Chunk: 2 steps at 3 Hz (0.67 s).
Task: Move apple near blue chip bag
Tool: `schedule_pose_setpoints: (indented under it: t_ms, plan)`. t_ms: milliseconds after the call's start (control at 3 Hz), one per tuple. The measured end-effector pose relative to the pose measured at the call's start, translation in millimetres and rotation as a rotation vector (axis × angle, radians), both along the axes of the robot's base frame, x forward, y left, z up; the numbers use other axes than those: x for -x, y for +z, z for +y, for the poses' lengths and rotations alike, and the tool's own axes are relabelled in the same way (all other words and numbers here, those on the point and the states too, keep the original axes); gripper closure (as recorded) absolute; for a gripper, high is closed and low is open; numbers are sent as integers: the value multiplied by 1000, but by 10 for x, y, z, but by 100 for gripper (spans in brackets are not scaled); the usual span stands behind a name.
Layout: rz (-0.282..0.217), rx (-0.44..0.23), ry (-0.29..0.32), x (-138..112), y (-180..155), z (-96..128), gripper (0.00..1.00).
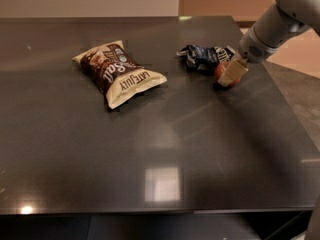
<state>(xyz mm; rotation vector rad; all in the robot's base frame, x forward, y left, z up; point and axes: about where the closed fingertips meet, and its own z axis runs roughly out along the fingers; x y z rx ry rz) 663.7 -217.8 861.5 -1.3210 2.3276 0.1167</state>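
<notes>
The gripper [230, 76] hangs low over the right side of the table [160, 149], opening around the apple [220, 73]. One cream finger crosses the fruit's front and the other is hidden behind it, so that release is my reading, not plainly shown. The apple sits at the tabletop just beside the blue chip bag [204, 56], perhaps touching its right end, which is where the task wants it. The brown chip bag [119, 73] lies well apart to the left, out of the way. Only moving the hand away looks left to do.
</notes>
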Motion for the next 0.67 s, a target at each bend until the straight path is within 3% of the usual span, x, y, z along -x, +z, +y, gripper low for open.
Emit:
schedule_pose_setpoints:
  t_ms: [667]
  plan:
    - [-4, 17, -9, -29, -93, -43, 12]
